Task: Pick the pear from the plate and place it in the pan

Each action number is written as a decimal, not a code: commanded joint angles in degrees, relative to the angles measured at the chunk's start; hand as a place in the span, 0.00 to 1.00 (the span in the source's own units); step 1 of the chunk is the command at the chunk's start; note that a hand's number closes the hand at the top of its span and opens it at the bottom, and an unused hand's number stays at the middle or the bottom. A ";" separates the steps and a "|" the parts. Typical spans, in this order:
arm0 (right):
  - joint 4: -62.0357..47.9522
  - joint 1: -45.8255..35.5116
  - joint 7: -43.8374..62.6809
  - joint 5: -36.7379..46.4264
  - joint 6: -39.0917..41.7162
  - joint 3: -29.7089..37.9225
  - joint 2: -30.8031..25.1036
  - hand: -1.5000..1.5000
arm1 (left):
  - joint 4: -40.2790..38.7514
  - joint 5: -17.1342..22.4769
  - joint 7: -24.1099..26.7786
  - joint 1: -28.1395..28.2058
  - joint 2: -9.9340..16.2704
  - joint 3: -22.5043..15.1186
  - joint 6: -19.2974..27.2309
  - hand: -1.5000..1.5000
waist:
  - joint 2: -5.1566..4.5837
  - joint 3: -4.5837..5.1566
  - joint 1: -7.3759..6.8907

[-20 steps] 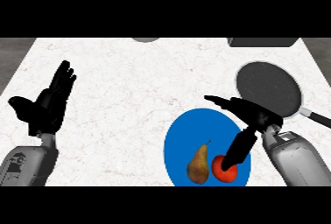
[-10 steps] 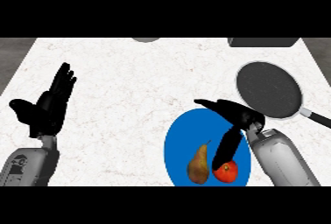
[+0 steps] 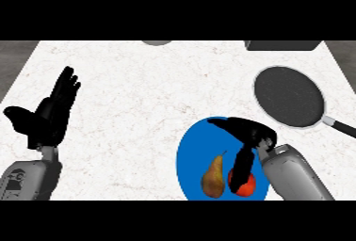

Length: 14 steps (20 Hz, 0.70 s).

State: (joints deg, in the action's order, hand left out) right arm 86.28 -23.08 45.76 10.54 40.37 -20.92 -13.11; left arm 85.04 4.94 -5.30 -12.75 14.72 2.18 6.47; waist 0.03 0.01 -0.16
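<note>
A brown-yellow pear (image 3: 214, 176) lies on the blue plate (image 3: 192, 155) at the lower middle, next to a red fruit (image 3: 243, 185). My right hand (image 3: 245, 133) hovers over the plate, bent at the wrist, its fingers pointing left above the pear and its thumb hanging down, partly hiding the red fruit. The fingers are relaxed and hold nothing. The dark round pan (image 3: 288, 96) sits at the right, its handle running to the right edge. My left hand (image 3: 49, 115) rests open at the left, fingers up.
A dark box-like object (image 3: 281, 45) stands at the counter's back right, and a grey round thing (image 3: 156, 42) shows at the back edge. The white marble counter (image 3: 139, 94) spreads between the two hands.
My right hand has moved left and down over the plate, closer to the pear. The left hand has stayed still.
</note>
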 commanded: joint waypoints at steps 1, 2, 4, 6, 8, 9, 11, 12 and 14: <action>-1.80 1.66 0.04 2.99 1.79 -0.88 1.50 0.00 | -2.94 -0.50 0.90 -0.93 -0.23 0.94 -1.50 0.50 | -0.05 0.00 0.14; -4.59 -2.85 0.51 1.42 3.42 1.80 2.76 0.00 | -7.03 0.35 5.13 -2.14 -0.26 2.73 -2.75 0.50 | -0.10 0.01 0.09; -0.99 4.45 -4.95 5.45 2.12 -1.19 0.10 0.00 | 2.43 -1.28 0.24 1.73 -1.71 0.07 -0.37 0.50 | 0.02 -0.02 0.03; -9.00 0.90 -7.73 7.91 -0.75 -1.06 3.59 0.00 | 6.60 -2.75 -4.56 1.26 -1.84 -0.98 1.43 0.50 | -0.02 -0.04 -0.29; -10.76 -1.94 -5.78 9.90 0.86 -1.41 5.13 0.00 | -1.40 -3.29 -0.09 -1.65 -3.13 0.04 0.92 0.50 | -0.09 -0.01 -0.01; -4.24 0.97 -1.16 7.88 2.85 -0.80 6.57 0.00 | -0.53 -1.96 -0.91 -1.26 -1.19 2.22 -1.28 0.50 | -0.01 0.00 0.14; -4.85 3.01 -3.62 9.33 4.00 -1.81 4.31 0.00 | -2.61 -2.07 0.50 -2.59 -1.31 2.76 -1.41 0.50 | -0.04 0.00 0.26; -3.62 4.77 -5.96 9.95 4.49 -1.62 2.60 0.00 | -0.36 -2.64 3.14 2.45 -2.28 1.24 -2.37 0.50 | -0.01 0.00 0.16; -12.30 1.49 -9.15 12.80 1.53 -1.35 5.90 0.00 | -0.25 -3.39 -1.22 -0.87 -1.70 1.54 -1.69 0.50 | -0.07 -0.02 0.00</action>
State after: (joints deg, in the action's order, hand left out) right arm 78.96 -21.37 40.43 20.10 42.41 -22.40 -8.21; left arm 85.29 2.58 -5.08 -12.30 13.04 3.63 5.12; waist 0.02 0.01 -0.14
